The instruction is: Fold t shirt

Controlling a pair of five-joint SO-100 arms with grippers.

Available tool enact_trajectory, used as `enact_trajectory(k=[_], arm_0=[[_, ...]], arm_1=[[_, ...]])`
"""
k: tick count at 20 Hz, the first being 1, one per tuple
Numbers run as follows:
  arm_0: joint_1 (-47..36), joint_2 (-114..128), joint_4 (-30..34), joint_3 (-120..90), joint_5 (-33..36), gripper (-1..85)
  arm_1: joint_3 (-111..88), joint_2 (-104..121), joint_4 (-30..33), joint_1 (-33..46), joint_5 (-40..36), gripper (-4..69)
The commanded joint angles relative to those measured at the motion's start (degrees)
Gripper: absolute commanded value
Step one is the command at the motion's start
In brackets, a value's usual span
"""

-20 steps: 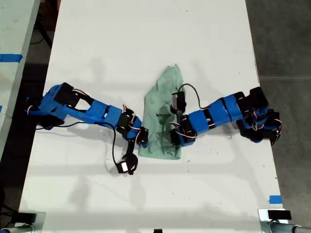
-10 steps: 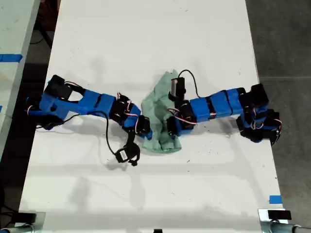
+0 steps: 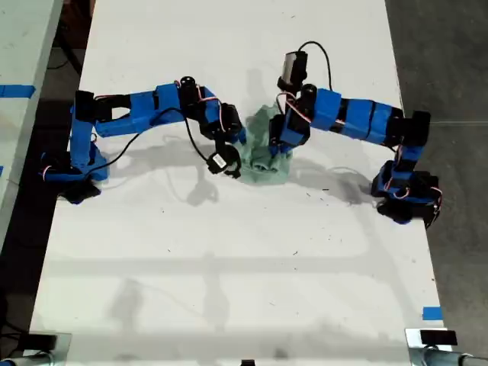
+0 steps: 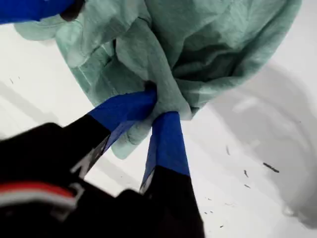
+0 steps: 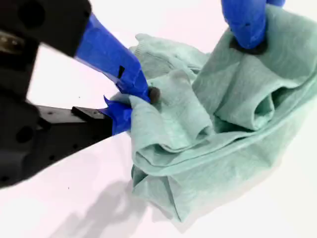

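Note:
The t shirt [image 3: 264, 163] is a pale mint-green bunch at the middle of the white table, gathered between two blue arms. One arm [image 3: 152, 107] reaches in from the exterior view's left, the other arm [image 3: 358, 122] from its right. I cannot tell which arm is first or second. My first gripper [image 4: 157, 106] is shut on a fold of the t shirt [image 4: 223, 39], and the fabric hangs bunched past its jaws. My second gripper [image 5: 132, 103] is shut on an edge of the t shirt [image 5: 237, 114]. The other gripper's blue tip [image 5: 247, 22] presses the cloth beyond it.
The white table [image 3: 229, 290] stretches wide toward the exterior view's bottom. A black wrist camera [image 3: 222, 162] is mounted on the left arm beside the cloth. Both arm bases [image 3: 69, 171] [image 3: 408, 198] stand near the table's side edges. Blue tape [image 3: 431, 313] marks the exterior view's lower right.
Both arms swung toward the exterior view's top and rose, dragging the t shirt's near edge with them. The cloth went from a long flat shape to a short bunch.

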State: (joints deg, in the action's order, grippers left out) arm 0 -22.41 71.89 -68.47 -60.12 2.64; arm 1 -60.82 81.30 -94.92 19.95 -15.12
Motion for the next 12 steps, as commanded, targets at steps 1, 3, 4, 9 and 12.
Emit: enact_trajectory(k=[1,3,4,9,12], arm_0=[[-3.16,3.69,4.22,3.6,2.81,-0.1],[-5.1,1.32,6.94,3.6,4.92,-0.1],[-6.06,-0.35,8.35,3.6,6.33,1.4],[-10.37,-6.77,13.18,3.78,14.24,22.2],[-13.01,-5.27,13.01,3.96,18.28,23.6]], arm_1=[[-0.53,4.39,-0.88,6.42,-4.22,1.5],[-1.41,2.99,-0.88,10.28,-7.29,1.5],[-1.58,2.2,-0.88,11.95,-8.96,1.5],[0.0,-0.79,-1.85,15.56,-14.77,20.4],[3.87,-1.05,-2.64,16.17,-17.23,43.7]])
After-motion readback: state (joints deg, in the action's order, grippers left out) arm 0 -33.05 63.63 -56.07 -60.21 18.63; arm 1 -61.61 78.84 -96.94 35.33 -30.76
